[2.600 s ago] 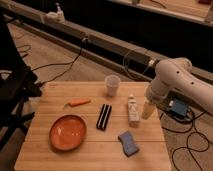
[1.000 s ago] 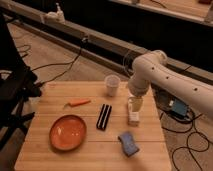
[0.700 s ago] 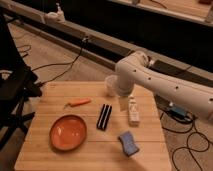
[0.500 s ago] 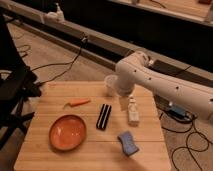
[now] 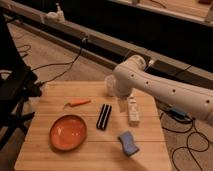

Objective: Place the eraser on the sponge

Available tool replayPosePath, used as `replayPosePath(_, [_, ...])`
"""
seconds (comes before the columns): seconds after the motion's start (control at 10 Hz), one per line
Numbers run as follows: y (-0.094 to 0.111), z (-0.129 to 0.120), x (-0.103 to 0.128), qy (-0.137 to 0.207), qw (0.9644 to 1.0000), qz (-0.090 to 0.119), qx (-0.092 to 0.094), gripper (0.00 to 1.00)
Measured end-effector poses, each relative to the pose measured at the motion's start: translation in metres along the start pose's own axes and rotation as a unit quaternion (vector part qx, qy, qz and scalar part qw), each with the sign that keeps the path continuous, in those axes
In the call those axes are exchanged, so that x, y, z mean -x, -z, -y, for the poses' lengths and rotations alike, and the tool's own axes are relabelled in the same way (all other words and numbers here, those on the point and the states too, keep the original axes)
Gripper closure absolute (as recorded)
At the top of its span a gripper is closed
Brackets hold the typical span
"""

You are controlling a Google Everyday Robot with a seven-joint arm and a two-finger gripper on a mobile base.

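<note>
Eraser (image 5: 104, 117) flat on the table (image 5: 92, 150) — just left of the tool (image 5: 121, 103), grip state indiscernible.

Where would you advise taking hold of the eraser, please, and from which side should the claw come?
Grip the eraser across its narrow width, near mid-length, coming from straight above. It lies flat on the table with both long sides free: the orange plate and the white bottle stand apart from it. The claw hangs between it and the bottle.
</note>
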Motion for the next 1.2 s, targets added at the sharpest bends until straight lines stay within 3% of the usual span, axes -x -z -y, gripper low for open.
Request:
replayPosePath(0.3, [-0.036,-0.004,0.025,-0.002,0.9998,0.019,0.007,0.20])
replayPosePath(0.6, [-0.068,-0.005,0.055,-0.014,0.9976,0.066,0.016,0.20])
replayPosePath(0.9, [-0.098,-0.010,0.082,-0.015,0.9926,0.116,0.033,0.20])
replayPosePath(1.2, [-0.129,-0.031,0.096,-0.016,0.9854,0.156,0.067,0.20])
